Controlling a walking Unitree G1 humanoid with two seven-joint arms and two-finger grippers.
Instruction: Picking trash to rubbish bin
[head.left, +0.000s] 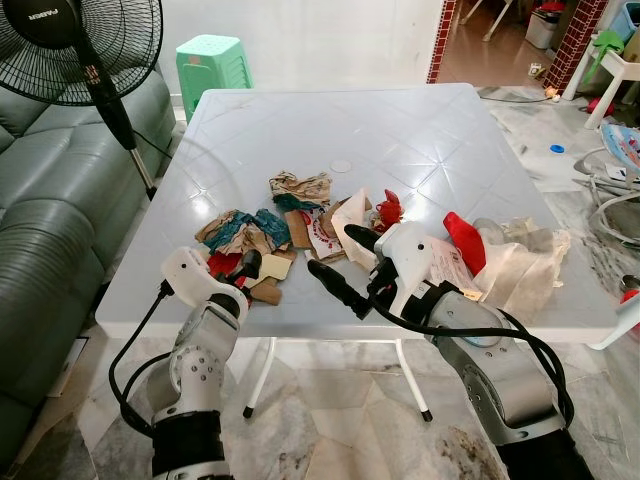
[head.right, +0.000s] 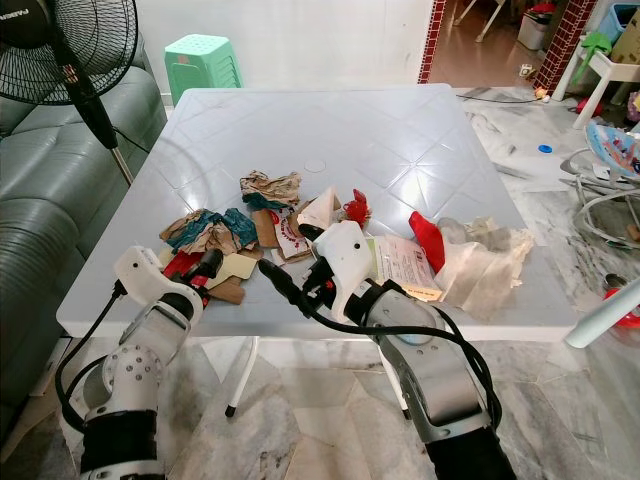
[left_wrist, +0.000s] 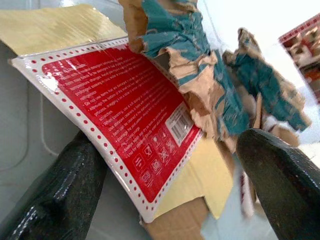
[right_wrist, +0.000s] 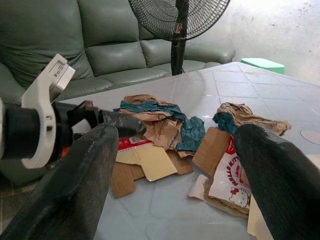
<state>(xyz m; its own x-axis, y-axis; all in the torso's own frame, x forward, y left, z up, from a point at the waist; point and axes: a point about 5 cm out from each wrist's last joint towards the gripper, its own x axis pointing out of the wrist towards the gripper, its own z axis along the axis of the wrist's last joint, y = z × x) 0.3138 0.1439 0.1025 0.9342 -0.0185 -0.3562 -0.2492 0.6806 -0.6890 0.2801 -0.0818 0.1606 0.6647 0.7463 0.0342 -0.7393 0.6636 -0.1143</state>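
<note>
Trash lies in a pile on the white table (head.left: 330, 120): torn brown and teal paper (head.left: 245, 230), a red printed packet (left_wrist: 130, 115), cardboard bits, a Hello Kitty wrapper (right_wrist: 230, 175), a red plastic piece (head.left: 465, 240) and a clear crumpled bag (head.left: 525, 260). My left gripper (head.left: 238, 270) is at the pile's near left edge. It is open, with the red packet lying between its fingers (left_wrist: 60, 190). My right gripper (head.left: 340, 262) hovers open over the table's front edge, just right of the pile, nothing between its fingers.
A grey-green sofa (head.left: 50, 200) runs along the left. A black standing fan (head.left: 80, 45) is by the table's far left corner, a green stool (head.left: 212, 65) behind it. Toys and clutter sit on the floor at the right.
</note>
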